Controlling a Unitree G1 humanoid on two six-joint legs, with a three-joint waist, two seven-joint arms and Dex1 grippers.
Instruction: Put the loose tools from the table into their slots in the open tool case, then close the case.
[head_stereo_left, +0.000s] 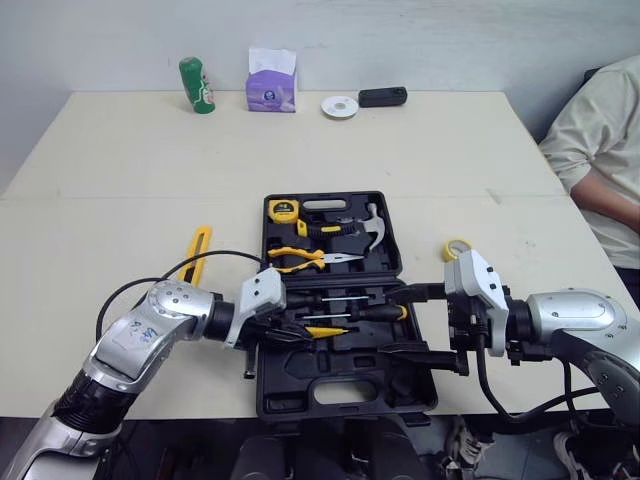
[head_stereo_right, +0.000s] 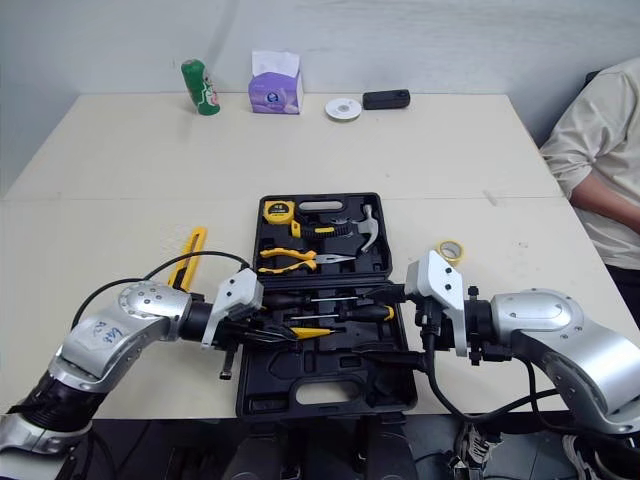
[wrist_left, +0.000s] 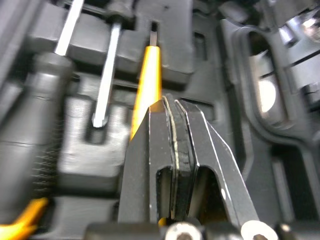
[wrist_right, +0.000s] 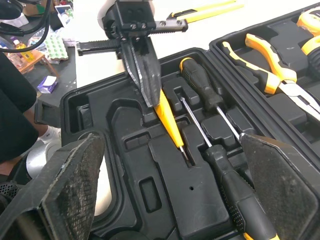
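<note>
I'm seating the yellow screwdriver (wrist_right: 169, 124) in the near half of the tool case (wrist_right: 165, 195); it lies along its moulded groove, tip towards my right side, just beside the two black-handled screwdrivers (wrist_right: 202, 92). The left gripper (wrist_left: 175, 105) has its fingers pressed together with no gap I can see between the pads, and the tips rest on the handle end of the tool; whether a sliver of handle is pinched there or merely pushed on, I cannot tell. The right gripper (head_stereo_left: 390, 322) hangs over the right side of the case with its fingers spread wide and nothing in them.

To do this step well, I judge the handle end wants a straight push down, so the tool sits flat along the whole groove; a sideways nudge could lever the shaft out of its clip (the shaft end looks seated, going by the right wrist view). After that I would lift the left arm straight up, so the closed tips don't drag the tool out with them.

As I read it, more is left to do: the yellow utility knife (head_stereo_left: 198, 252) lies on the table (head_stereo_left: 300, 150) just left of the case; a small roll of tape (head_stereo_left: 456, 248) sits off its right side; the case stands open.
</note>
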